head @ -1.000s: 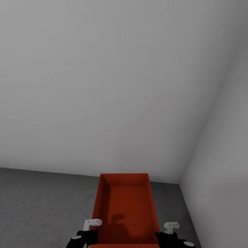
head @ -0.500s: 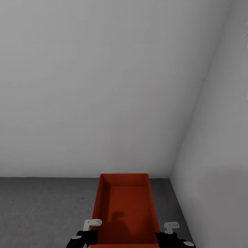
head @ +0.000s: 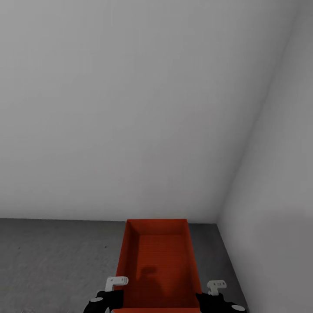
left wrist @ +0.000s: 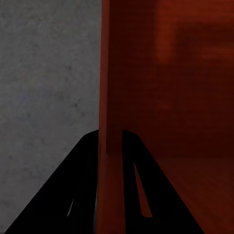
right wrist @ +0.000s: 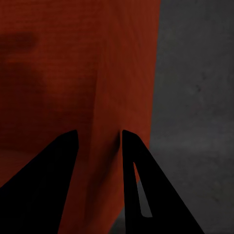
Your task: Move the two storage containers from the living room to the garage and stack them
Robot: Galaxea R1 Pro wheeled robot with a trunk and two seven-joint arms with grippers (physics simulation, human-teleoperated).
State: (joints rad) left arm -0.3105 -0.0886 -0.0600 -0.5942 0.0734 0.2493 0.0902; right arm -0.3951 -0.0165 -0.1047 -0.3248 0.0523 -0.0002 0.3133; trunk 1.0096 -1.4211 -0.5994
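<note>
One orange-red storage container (head: pixel 158 261) is open-topped and empty, low in the head view, held between both arms. My left gripper (head: pixel 116 299) is shut on its left wall, and my right gripper (head: pixel 201 300) is shut on its right wall. In the left wrist view the black fingers straddle the container wall (left wrist: pixel 109 146). The right wrist view shows the same pinch on the other wall (right wrist: pixel 100 141). Dark grey concrete floor (head: pixel 56 256) of the garage lies below.
A plain pale grey wall (head: pixel 130 108) stands straight ahead. A second wall (head: pixel 278 195) closes in on the right, and they meet in a corner just beyond the container's far right end. Open concrete stretches to the left.
The whole view has swung: the wall corner shifted left, then slightly back right, so the camera turned. The container and both grippers keep the same place in the picture.
</note>
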